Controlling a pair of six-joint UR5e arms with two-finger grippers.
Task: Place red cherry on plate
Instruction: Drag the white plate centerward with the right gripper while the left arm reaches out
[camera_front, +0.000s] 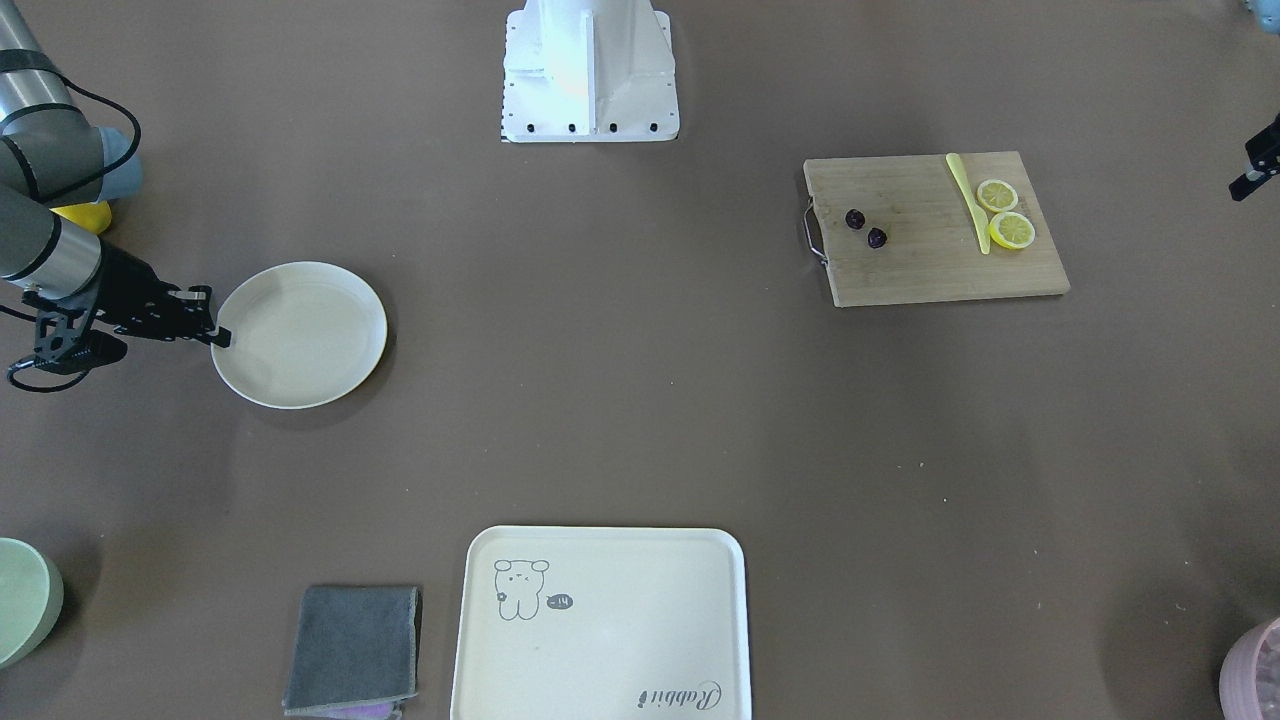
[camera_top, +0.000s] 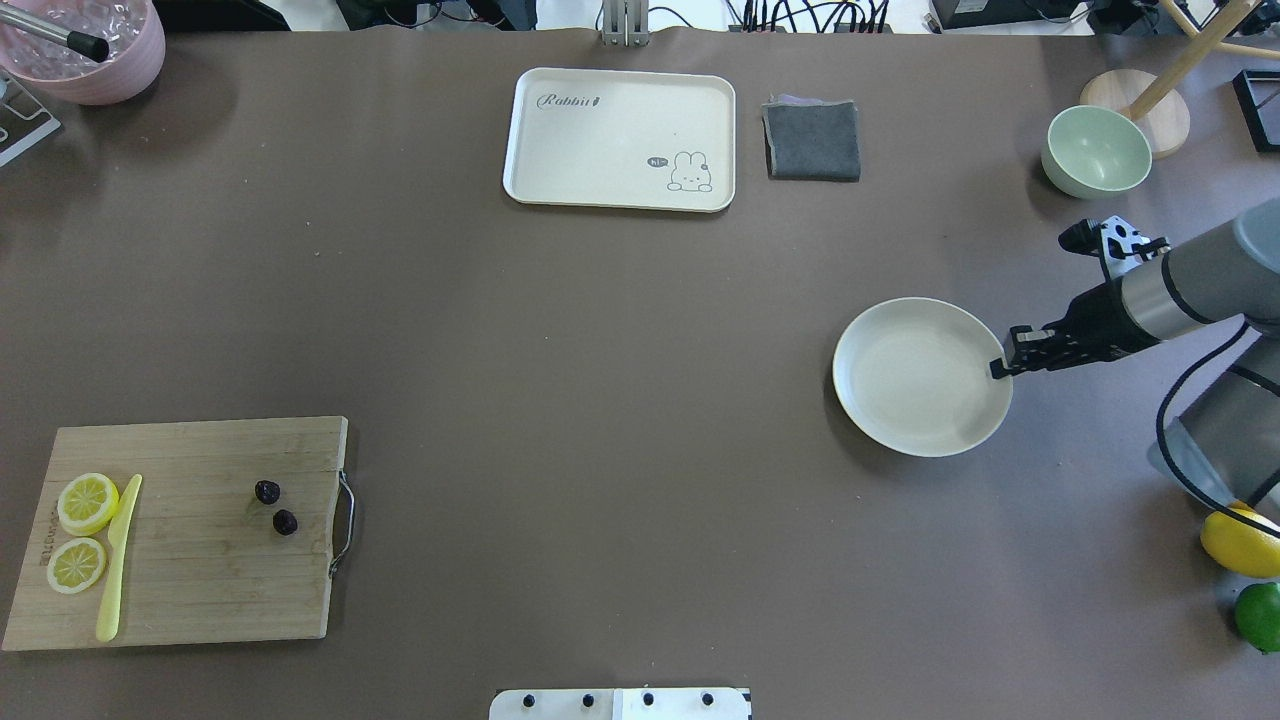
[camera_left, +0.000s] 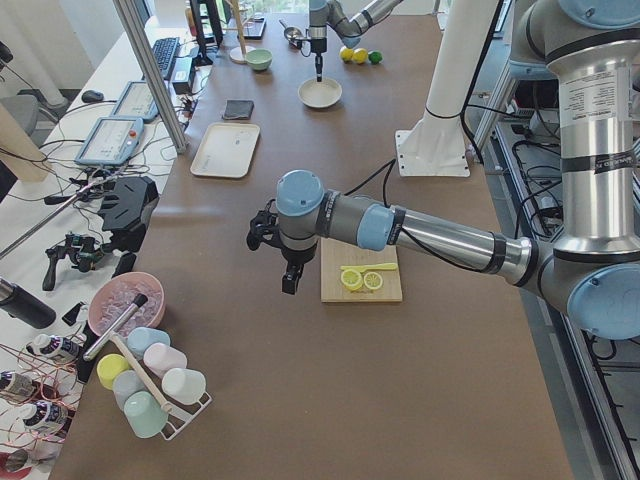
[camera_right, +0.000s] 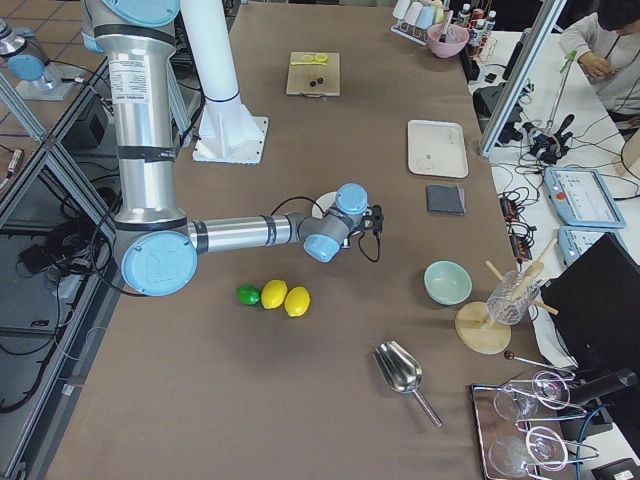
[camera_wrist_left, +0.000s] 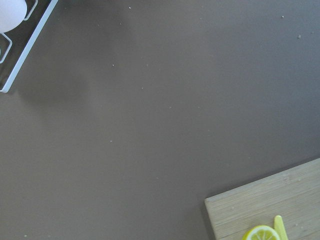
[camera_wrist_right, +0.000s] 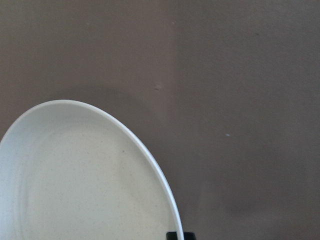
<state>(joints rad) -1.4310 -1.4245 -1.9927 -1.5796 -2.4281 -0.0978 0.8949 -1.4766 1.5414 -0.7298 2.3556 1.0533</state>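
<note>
1. At the plate's (camera_top: 920, 380) 3 o'clock rim in the overhead view, the right gripper (camera_top: 1003, 366) has its fingertips right on the edge. It's pinching the rim, not only touching it.
2. The left gripper (camera_left: 290, 283) hangs over bare table off the lemon end of the cutting board (camera_top: 200, 560). There's nothing in it, but it's cut off or too small everywhere, so I can't tell how open or closed it is.
3. The red cherry (camera_top: 267, 491) pair sits on that board toward its 3 o'clock side, near the metal handle, with nothing gripping it.
4. Same board, 9 o'clock side: two lemon slices (camera_top: 88, 503) with a yellow knife (camera_top: 118, 560) just beside them.
5. The board is down at the table's 8 o'clock in the overhead view, well apart from the plate at 3 o'clock.
6. Up at 12 o'clock there's a cream tray (camera_top: 620, 130) with a grey cloth (camera_top: 812, 140) next to it, and a green bowl (camera_top: 1097, 150) at 2 o'clock.
</note>
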